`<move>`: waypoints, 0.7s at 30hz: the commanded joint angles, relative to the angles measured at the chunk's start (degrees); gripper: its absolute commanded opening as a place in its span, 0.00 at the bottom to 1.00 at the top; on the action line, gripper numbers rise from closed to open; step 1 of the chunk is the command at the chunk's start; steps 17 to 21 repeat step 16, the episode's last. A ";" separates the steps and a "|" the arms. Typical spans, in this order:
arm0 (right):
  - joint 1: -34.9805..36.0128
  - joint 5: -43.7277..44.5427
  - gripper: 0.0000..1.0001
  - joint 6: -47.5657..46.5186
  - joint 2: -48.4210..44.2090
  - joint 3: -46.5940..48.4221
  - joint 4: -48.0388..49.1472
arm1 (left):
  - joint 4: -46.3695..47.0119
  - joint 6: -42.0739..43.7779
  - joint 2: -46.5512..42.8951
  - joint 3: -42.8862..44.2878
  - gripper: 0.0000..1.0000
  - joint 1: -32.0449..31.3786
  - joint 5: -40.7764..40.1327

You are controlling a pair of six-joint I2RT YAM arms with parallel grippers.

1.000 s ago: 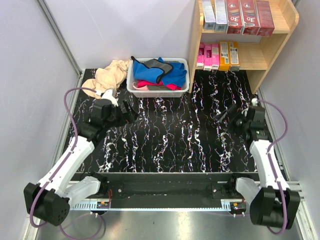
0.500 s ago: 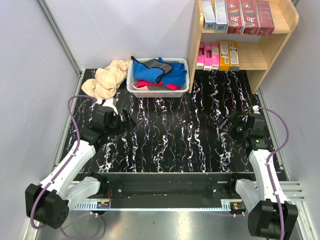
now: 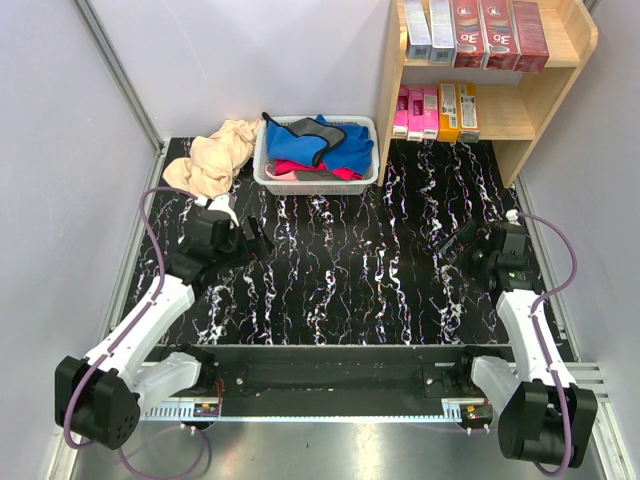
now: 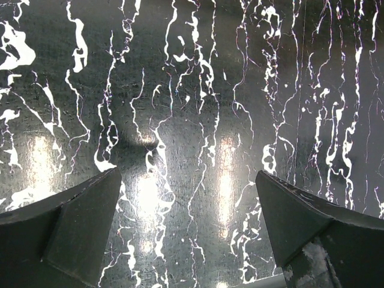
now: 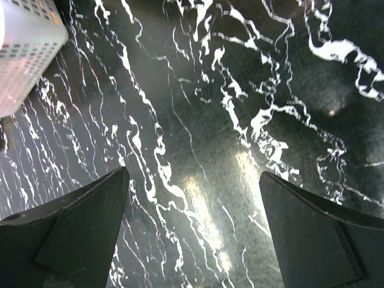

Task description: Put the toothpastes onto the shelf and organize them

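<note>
My left gripper (image 3: pixel 258 232) and right gripper (image 3: pixel 453 243), both spread wide, holding nothing; white basket (image 3: pixel 315 186) and beige cloth (image 3: pixel 213 158) lie beyond them.

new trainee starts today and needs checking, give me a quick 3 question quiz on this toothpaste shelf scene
1. True or false: a toothpaste box lies on the black marbled table.
2. Which boxes stand on the upper tier of the wooden shelf? A) pink and orange-yellow B) silver-grey boxes and dark red boxes C) only pink
3. Fill in: the left gripper and right gripper are both ____ and hold nothing.

Key: 1 false; 2 B; 3 open.
</note>
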 commanded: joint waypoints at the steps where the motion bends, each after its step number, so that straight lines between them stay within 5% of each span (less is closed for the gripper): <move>1: 0.35 3.07 1.00 -1.48 -0.76 -0.25 4.38 | 4.41 1.71 -0.49 0.04 0.99 0.21 -1.62; 21: 0.35 2.91 1.00 -3.33 -0.24 -2.09 10.08 | 9.33 4.08 -5.41 -2.51 0.99 0.21 -1.43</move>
